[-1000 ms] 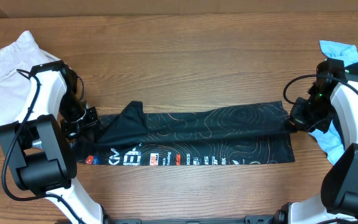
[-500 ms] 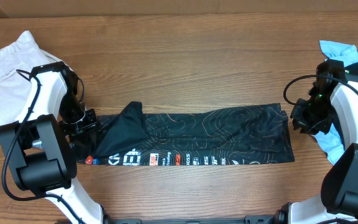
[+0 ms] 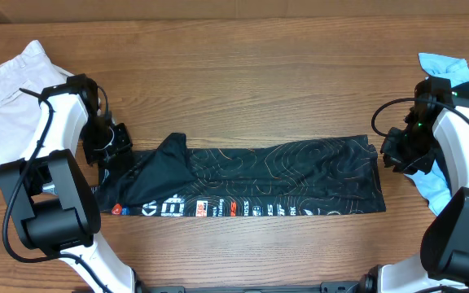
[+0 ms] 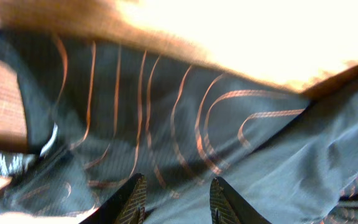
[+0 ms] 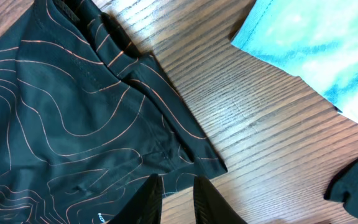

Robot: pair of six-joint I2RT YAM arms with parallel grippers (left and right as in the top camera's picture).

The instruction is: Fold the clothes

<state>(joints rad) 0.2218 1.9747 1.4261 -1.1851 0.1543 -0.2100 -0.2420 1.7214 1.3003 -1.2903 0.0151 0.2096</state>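
The clothes here are chiefly a black jersey (image 3: 251, 175) with thin orange contour lines, lying as a long folded strip across the table, logos along its near edge. My left gripper (image 3: 111, 150) hovers at the strip's left end. In the left wrist view its jaws (image 4: 178, 180) stand apart over the lined fabric (image 4: 166, 112), with nothing between them. My right gripper (image 3: 391, 153) is at the strip's right end. Its fingers (image 5: 178, 179) are slightly parted, just off the jersey's corner (image 5: 191, 146), over bare wood.
A white garment (image 3: 10, 81) lies bunched at the far left behind the left arm. A light-blue garment (image 3: 446, 69) lies under and beside the right arm, also visible close by as blue cloth (image 5: 316, 50). Bare wooden table (image 3: 243, 73) stretches behind the jersey.
Both grippers have opened and let go of the jersey's ends. The right end has settled flat, and the left gripper has drawn back a little from the left end.
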